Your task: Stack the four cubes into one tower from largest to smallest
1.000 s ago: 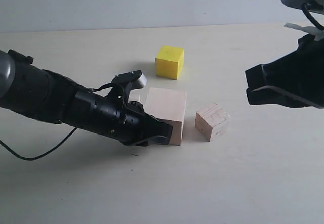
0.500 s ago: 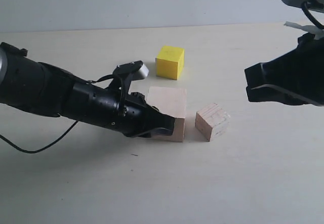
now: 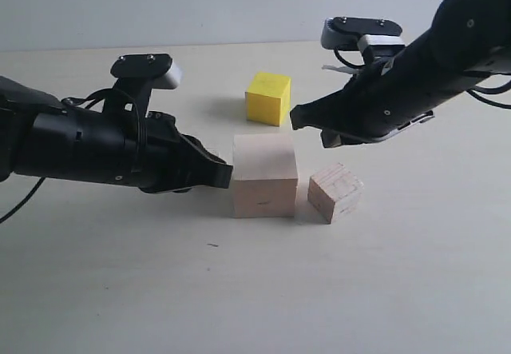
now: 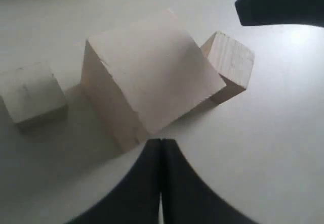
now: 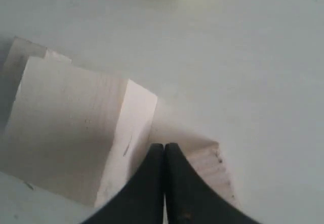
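The large pale cube [image 3: 264, 175] sits flat on the table [image 3: 335, 290] with nothing on it, so the tower has not been started. The yellow cube [image 3: 267, 98] stands apart behind it and the medium wood cube [image 3: 334, 192] is just beside its right side. The small wood cube [image 4: 33, 92] is close on its far left; the exterior view hides it behind the left arm, but the left wrist view shows it. Compared with a second ago, the large cube looks slightly turned, its front face now squarer to the exterior camera, as if it had been nudged. The left gripper [image 3: 223, 174] then lay low across the cube's front left corner. It has since pulled back and lifted, and its tip is now just beside the cube's left face, with the jaws pressed together and holding nothing. The bigger change is on the other side. The right gripper [image 3: 299, 119] was parked at the far right edge and has swung in over the middle. It now hovers above the table between the yellow cube and the medium cube, its jaws also fully closed and empty. The base cube seems to have been set in place, and the right arm seems to be taking over. It is near the yellow cube, the next layer, but would have to open before it could grasp it.
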